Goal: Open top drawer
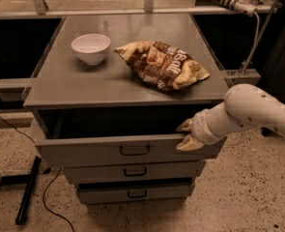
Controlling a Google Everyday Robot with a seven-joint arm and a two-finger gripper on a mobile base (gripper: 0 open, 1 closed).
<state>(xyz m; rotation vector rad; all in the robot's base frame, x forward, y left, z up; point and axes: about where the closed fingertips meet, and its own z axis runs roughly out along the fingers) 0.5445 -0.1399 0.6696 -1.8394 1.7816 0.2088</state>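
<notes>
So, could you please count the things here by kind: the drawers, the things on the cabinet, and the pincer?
Drawers: 3 (top drawer, partly open; middle drawer; bottom drawer)
Bowls: 1 (white bowl)
Snack bags: 1 (chip bag, right of the bowl)
Pincers: 1 (pincer, at the top drawer's front right edge)
Total: 6

The grey metal desk carries 2 things on its top: an upright white bowl at the back left and a crumpled brown-and-yellow snack bag lying to its right, near but not touching. The gripper sits below the desk's front right edge, at the rim of the top drawer.
</notes>
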